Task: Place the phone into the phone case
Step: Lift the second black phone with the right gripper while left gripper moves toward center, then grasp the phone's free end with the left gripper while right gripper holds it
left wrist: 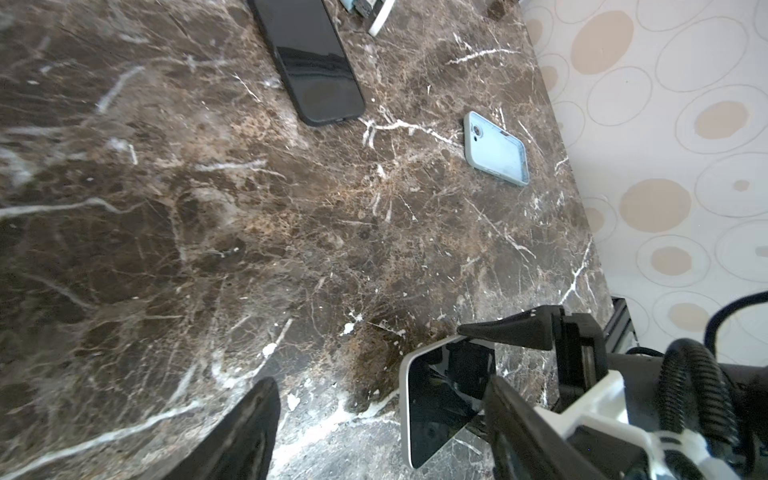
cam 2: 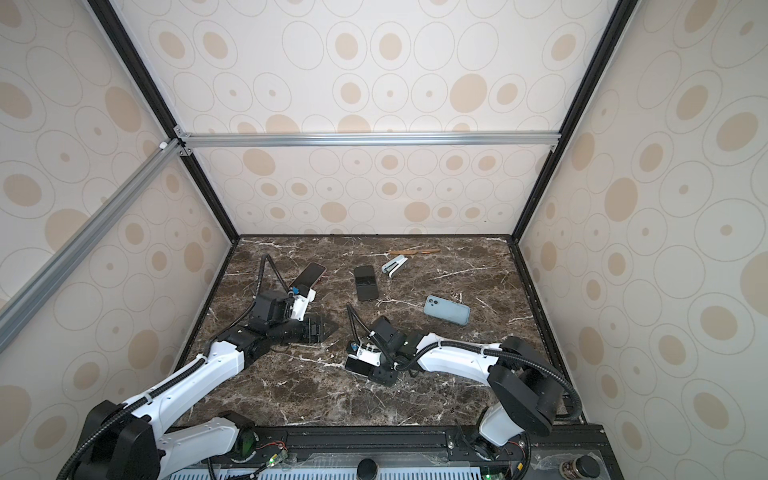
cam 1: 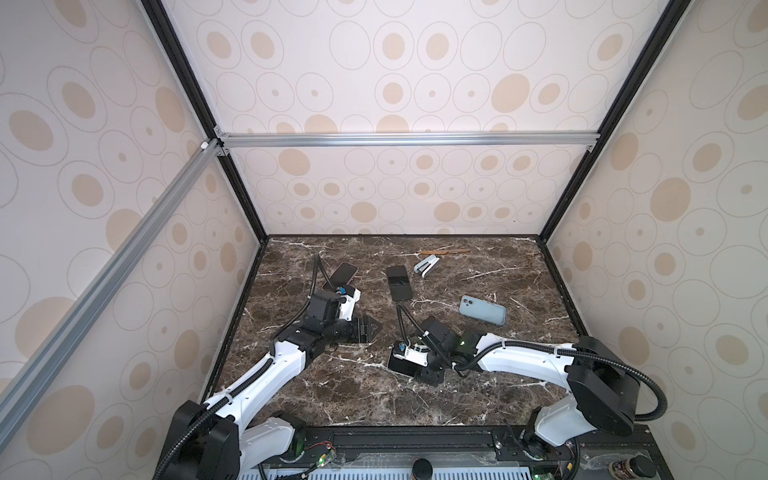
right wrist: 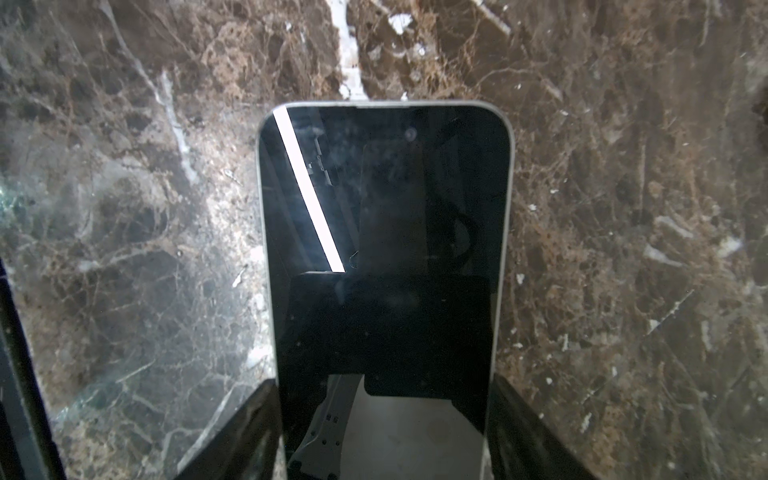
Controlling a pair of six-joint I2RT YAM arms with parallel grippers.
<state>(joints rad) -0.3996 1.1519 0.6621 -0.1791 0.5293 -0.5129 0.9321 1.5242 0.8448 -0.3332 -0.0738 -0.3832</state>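
Here, two robot arms work over a dark marble table (cam 1: 374,399). The right gripper (cam 1: 405,365) has its jaws clamped on the two long edges of the phone (right wrist: 384,208), a dark-screened handset with a pale rim. It holds the phone near the front middle of the table, screen facing up toward the wrist camera. Pinching the edges probably keeps both screen and back clear, so the back can be pressed into a shell. The phone sits at a slant, and whether its low end touches the table cannot be told. The left gripper (cam 1: 371,327) hangs near it but higher than the right one, jaws apart and holding nothing. It is likely placed there to steady the case or share the load. The pale blue phone case (cam 1: 482,311) lies flat toward the right side of the table, well apart from the phone. Its camera cut-out shows, and it rests open side up, ready for the phone to go in. It looks empty. Farther back lie a black phone (cam 1: 400,282), a pink-rimmed phone (cam 1: 344,272) partly behind the left arm, a white stapler (cam 1: 427,265) and a wooden stick (cam 1: 444,251). All four are clear of both grippers.
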